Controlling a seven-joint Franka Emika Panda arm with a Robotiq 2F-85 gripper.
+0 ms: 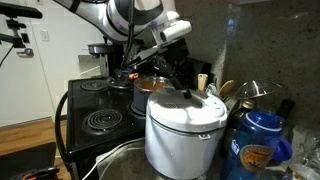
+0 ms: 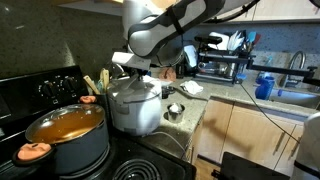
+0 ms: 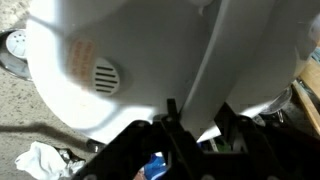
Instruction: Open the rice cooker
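Your rice cooker (image 1: 185,132) is sitting on the counter just beside the black stove (image 1: 100,118) with the coil burners. It's a fat white cylinder with a smooth, glossy, rounded lid, and the lid looks to be down. Your gripper (image 1: 186,82) is right on top of it, at the lid. From the exterior views I honestly can't tell how far apart the fingers are or whether they've got hold of anything.

The wrist view is nearly all white plastic lid. There's a small round slotted vent (image 3: 105,75) and next to it an orange sticker (image 3: 85,50) that's too blurry to read. The dark fingers (image 3: 168,135) come in at the bottom edge. Under the cooker you can see speckled stone counter (image 3: 20,115) and a crumpled white cloth (image 3: 40,160).

A shiny blue bottle (image 1: 258,140) stands just beside the cooker. It has an orange-ish label, but I can't read that either. On the stove there's a big dark pot (image 2: 60,152) with an orange-brown top.
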